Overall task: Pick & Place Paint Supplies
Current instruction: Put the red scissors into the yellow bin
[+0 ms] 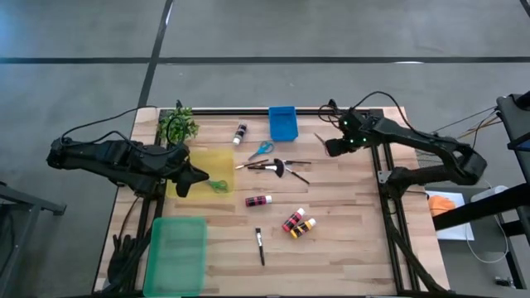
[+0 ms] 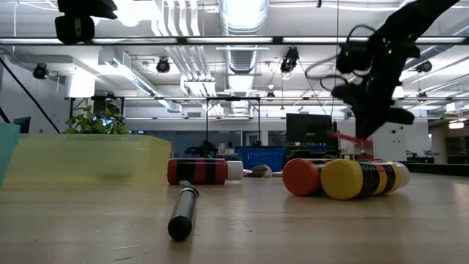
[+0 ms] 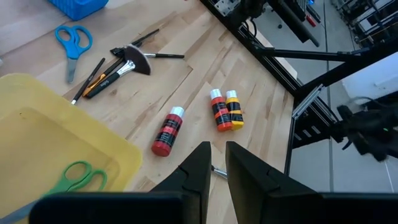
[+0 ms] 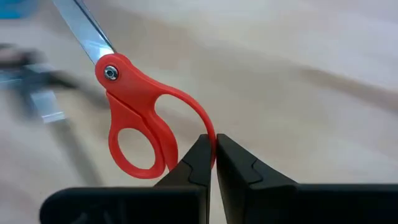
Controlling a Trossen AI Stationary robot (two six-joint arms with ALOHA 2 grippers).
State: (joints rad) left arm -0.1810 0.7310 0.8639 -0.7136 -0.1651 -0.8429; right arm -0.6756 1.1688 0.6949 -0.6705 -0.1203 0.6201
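Red-handled scissors (image 4: pixel 134 106) hang above the table right of centre, with my right gripper (image 4: pixel 214 155) shut on them; in the low view they show as a thin red streak (image 2: pixel 344 136) beside that gripper (image 2: pixel 364 132). My left gripper (image 3: pixel 216 167) hovers over the yellow tray (image 1: pixel 199 157), its fingers a narrow gap apart and nothing between them. Green scissors (image 1: pixel 218 185) lie in that tray. On the table lie blue scissors (image 1: pixel 261 150), a bunch of brushes (image 1: pixel 277 165), a black bottle (image 1: pixel 240 132), a red bottle (image 1: pixel 258 200), an orange-red and a yellow bottle (image 1: pixel 298 222) and a single brush (image 1: pixel 260 246). My right gripper pinches the outer rim of one red handle loop (image 4: pixel 205 132) between its two fingers. The fingers slant down from above. The scissors are lifted clear of the table, blades (image 4: pixel 87 31) pointing away from the fingers.
A blue bin (image 1: pixel 282 122) stands at the far edge, left of my right gripper. A green tray (image 1: pixel 175 252) sits at the near left corner, and a small potted plant (image 1: pixel 177 124) at the far left. Bare wood lies along the table's right side.
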